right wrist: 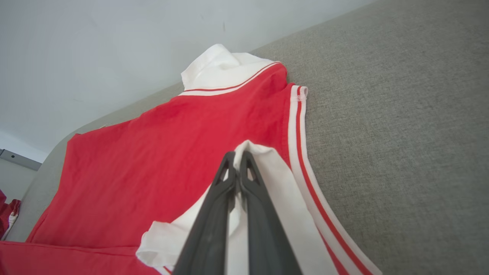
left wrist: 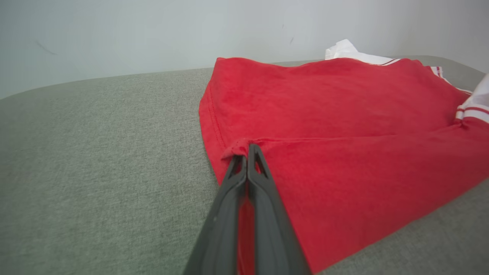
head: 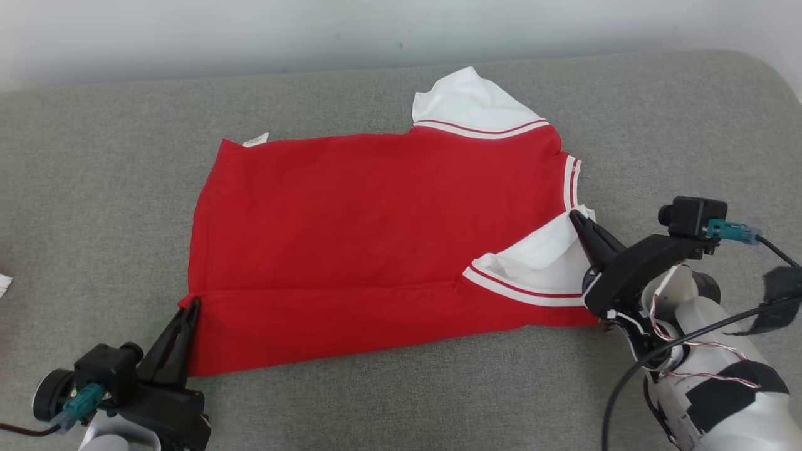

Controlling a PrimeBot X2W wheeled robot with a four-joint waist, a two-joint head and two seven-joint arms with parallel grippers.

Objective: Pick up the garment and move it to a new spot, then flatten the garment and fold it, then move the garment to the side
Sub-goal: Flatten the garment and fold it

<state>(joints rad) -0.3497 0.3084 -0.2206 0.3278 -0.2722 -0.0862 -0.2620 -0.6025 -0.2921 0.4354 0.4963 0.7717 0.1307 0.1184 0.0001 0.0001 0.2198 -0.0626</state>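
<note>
Garment (head: pixel 376 238) first: a red knit shirt with white sleeves and red-and-white striped trim, which we see lying spread across the grey fabric-covered counter (head: pixel 94 188), its hem toward our left and its neck end toward our right. A long crease runs along its near edge, where a strip of red cloth looks doubled over. We cannot tell how many layers lie there.

Our left pincer (head: pixel 193 305) is closed tight on the hem corner at the end of that crease. In the left wrist view the two dark fingers (left wrist: pixel 267 198) meet at the tip with a small nub of red cloth pinched between them.

Our right pincer (head: pixel 575 216) is likewise closed, gripping the edge of the near white sleeve (head: pixel 545 263). In the right wrist view the sleeve cloth passes between the fingers, and its lower part is hidden behind them.

The far white sleeve (head: pixel 470 100) is crumpled, so its shape is hard to make out. A small pale label (head: pixel 255 139) pokes out at the far hem corner, its print too small to read. A white scrap (head: pixel 3 285) is cut off by the head view's left edge.
</note>
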